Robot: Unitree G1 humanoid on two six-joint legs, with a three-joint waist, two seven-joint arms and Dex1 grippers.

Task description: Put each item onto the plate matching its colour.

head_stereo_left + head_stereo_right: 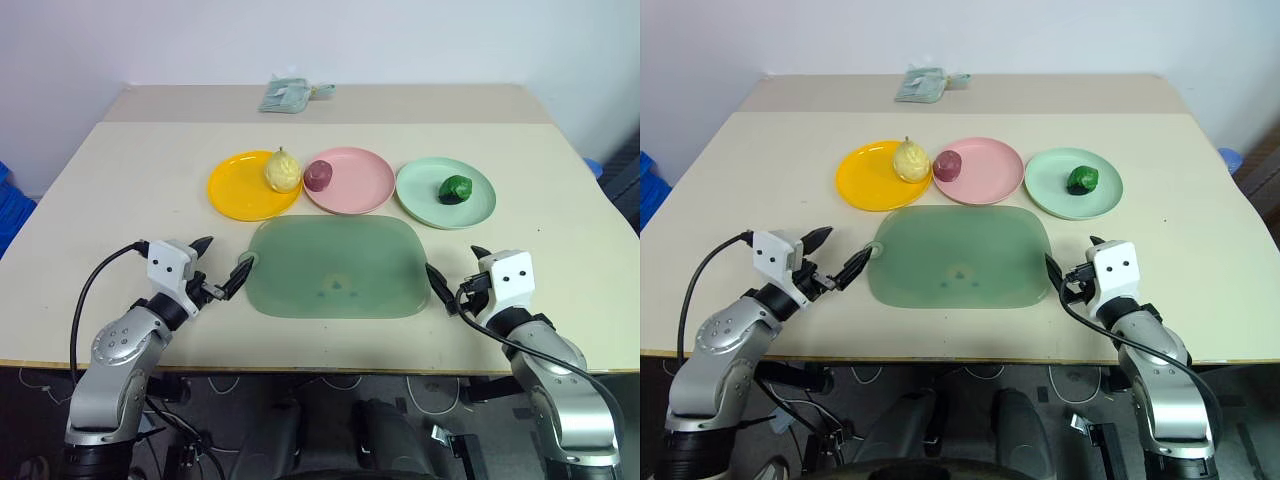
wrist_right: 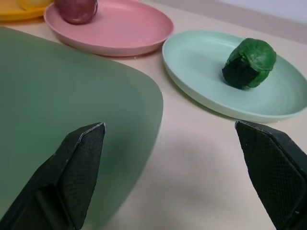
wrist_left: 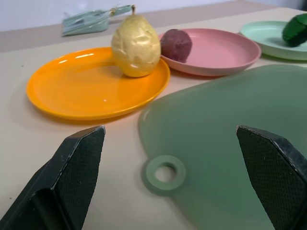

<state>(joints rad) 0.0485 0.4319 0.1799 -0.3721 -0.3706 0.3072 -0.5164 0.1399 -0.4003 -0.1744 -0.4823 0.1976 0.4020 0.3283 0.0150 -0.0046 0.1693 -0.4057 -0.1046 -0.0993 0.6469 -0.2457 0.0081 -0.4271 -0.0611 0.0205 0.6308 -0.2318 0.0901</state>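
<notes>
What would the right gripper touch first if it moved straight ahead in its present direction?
Probably the mint green plate. The open right gripper points across bare table toward its near rim, with the green tray just beside the path.

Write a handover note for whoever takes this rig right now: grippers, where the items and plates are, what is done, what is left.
Left gripper: open, empty, at the green tray's handle-hole end.
Right gripper: open, empty, at the tray's other end.
Yellow pear-shaped item sits on the yellow plate, at the edge nearest the pink plate.
Dark red-purple item sits on the pink plate.
Dark green item sits on the mint green plate.
Done: all three items match their plates.
Left: nothing to sort; tray holds nothing.
</notes>
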